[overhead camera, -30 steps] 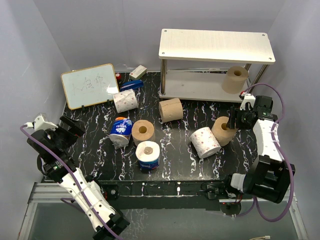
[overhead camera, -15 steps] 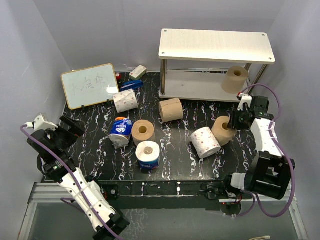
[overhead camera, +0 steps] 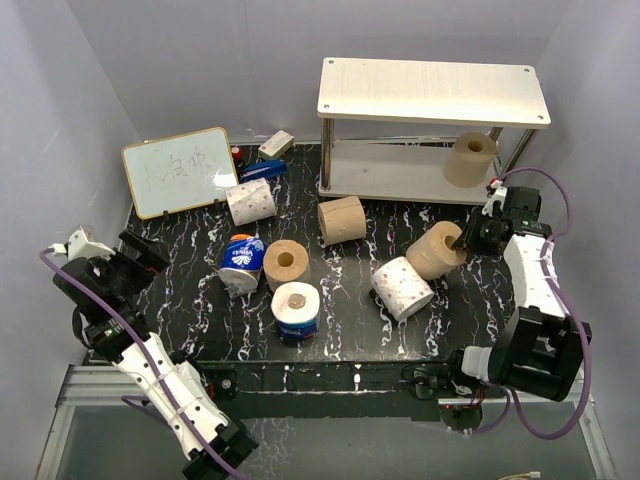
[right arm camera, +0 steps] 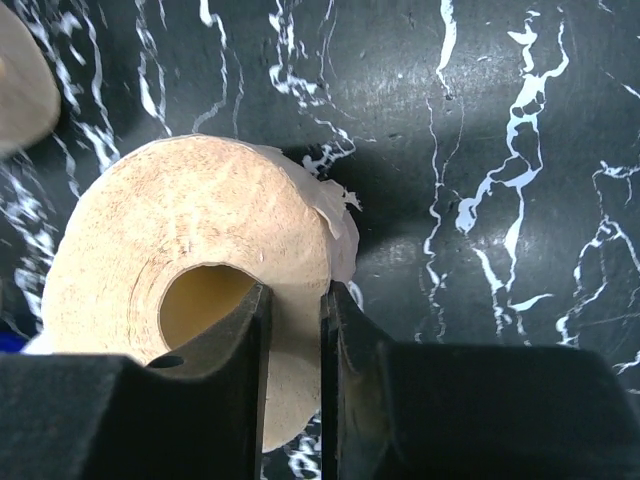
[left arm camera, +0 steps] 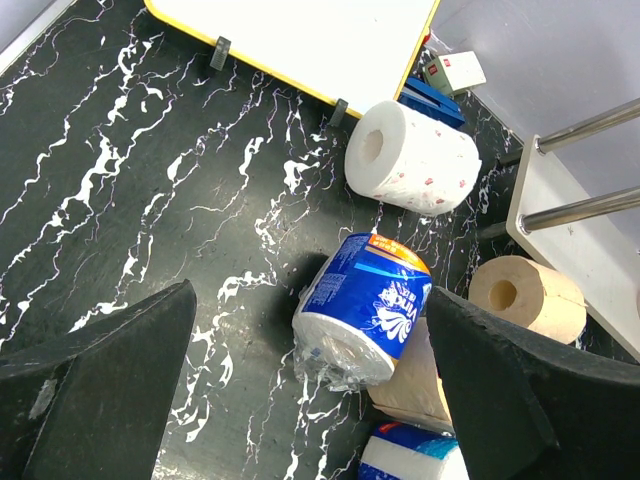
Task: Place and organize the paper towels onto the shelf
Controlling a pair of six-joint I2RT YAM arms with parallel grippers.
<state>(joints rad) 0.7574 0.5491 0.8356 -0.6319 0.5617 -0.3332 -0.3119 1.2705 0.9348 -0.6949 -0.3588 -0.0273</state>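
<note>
A: First entry, right pincer (overhead camera: 463,240)?
B: Clamped on the wall of a tan-brown hollow-cored paper roll (overhead camera: 432,251), one finger inside the core, near the right edge of the black marbled desk (overhead camera: 190,320).
A: Next, left pincer (overhead camera: 140,256)?
B: Jaws wide apart, at the left edge.
A: Then the cream two-tier shelf with silver legs (overhead camera: 434,92)?
B: Far right corner; one tan roll (overhead camera: 470,158) upright on its lower board.

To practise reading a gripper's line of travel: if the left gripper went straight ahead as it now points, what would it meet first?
Most likely the whiteboard, at the back left of the table, ahead of the open left gripper. How far ahead is unclear.
</note>
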